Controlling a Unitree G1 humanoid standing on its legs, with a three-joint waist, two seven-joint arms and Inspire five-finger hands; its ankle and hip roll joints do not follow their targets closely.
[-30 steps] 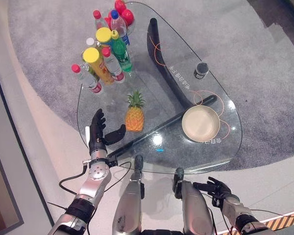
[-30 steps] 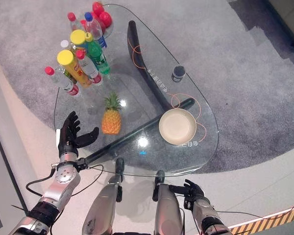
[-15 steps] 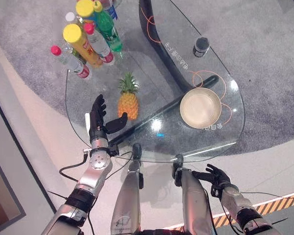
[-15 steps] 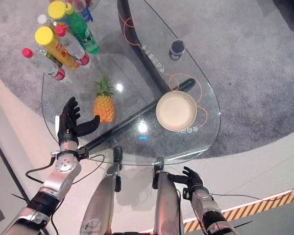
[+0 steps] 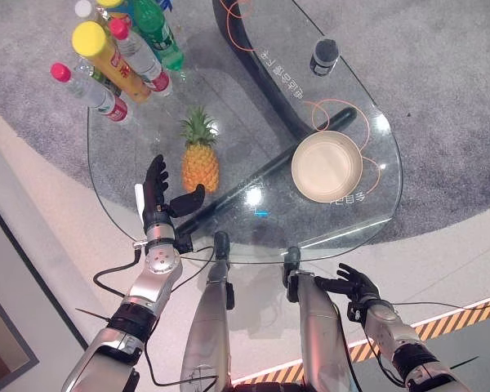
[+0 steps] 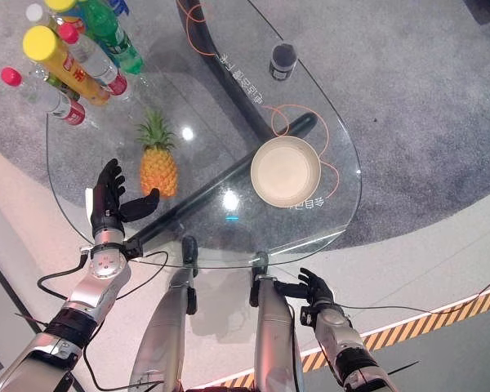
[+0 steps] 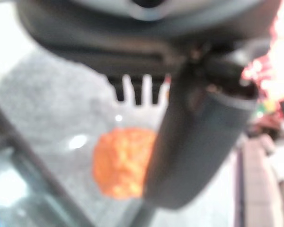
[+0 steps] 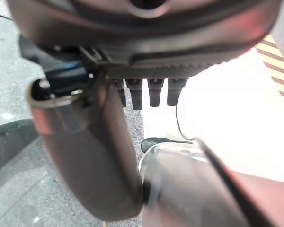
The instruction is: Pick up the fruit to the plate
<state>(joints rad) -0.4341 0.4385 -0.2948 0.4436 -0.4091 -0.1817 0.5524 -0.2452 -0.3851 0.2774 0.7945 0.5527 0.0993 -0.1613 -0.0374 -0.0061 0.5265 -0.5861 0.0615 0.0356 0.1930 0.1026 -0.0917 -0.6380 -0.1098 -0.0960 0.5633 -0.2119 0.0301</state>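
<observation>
Clearly the reach is the step in hand: the left hand [image 5: 158,206] sits at the left of the frame, low over the near edge of the glass table [image 5: 367,216], with its fingers straight and spread and the thumb stuck out toward the pineapple [image 5: 199,160]. The pineapple lies on its side just beside that thumb, a little above and to the right of it, not yet touched as far as the head views show. In the left wrist view it shows as an orange lump [image 7: 120,161] past the thumb. The plate [image 5: 327,166] lies empty toward the right of the frame, well apart from the fruit. The right hand [image 5: 355,285] hangs at the lower right, off the table, fingers loosely relaxed and holding nothing. Next, I judge, the left hand must slide forward around the pineapple's body and curl shut before any lift.
</observation>
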